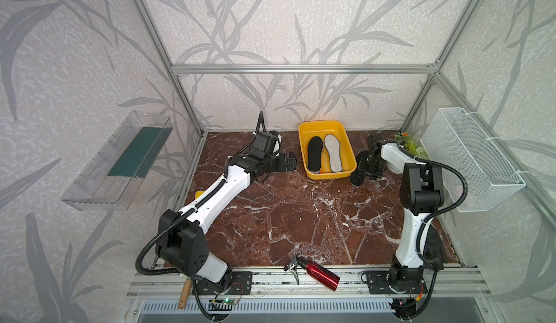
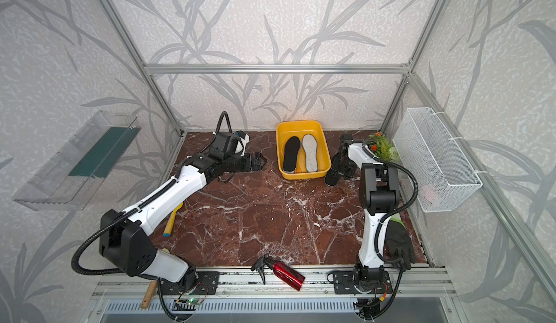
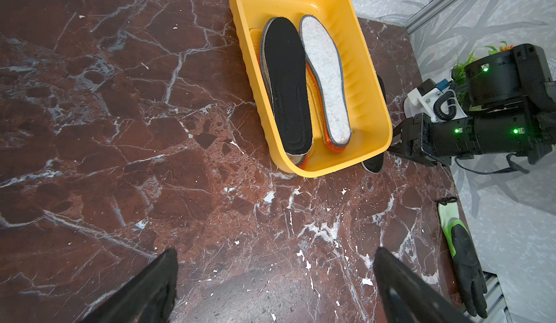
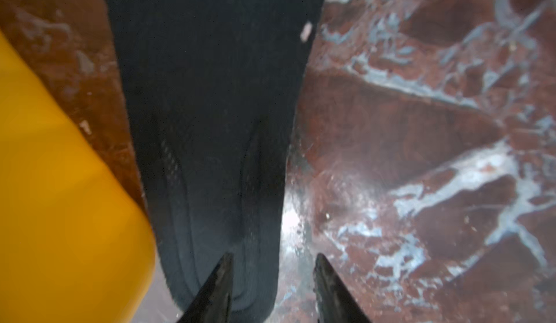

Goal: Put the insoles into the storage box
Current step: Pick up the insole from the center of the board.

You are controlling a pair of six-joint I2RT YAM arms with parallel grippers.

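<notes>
The yellow storage box [image 1: 322, 123] [image 3: 359, 74] stands at the back of the marble table. Inside lie a black insole [image 1: 315, 154] [image 3: 285, 89] and a grey felt insole [image 1: 333, 153] [image 3: 326, 77], with orange insoles [image 3: 314, 104] showing beneath them. Another black insole [image 1: 358, 171] [image 4: 210, 110] lies flat on the table right of the box [image 4: 60, 186]. My right gripper [image 4: 272, 258] is low over it, part open, one finger above the insole and one beside its edge. To the left of the box my left gripper [image 3: 275, 255] [image 1: 293, 165] is wide open and empty.
A red spray bottle [image 1: 319, 273] lies at the front edge. A black glove [image 2: 398, 243] lies front right, a small plant [image 1: 409, 144] sits back right. A white mesh basket [image 1: 469, 162] and a clear tray [image 1: 120, 162] hang on the side walls. A yellow scraper [image 2: 173, 219] lies under the left arm.
</notes>
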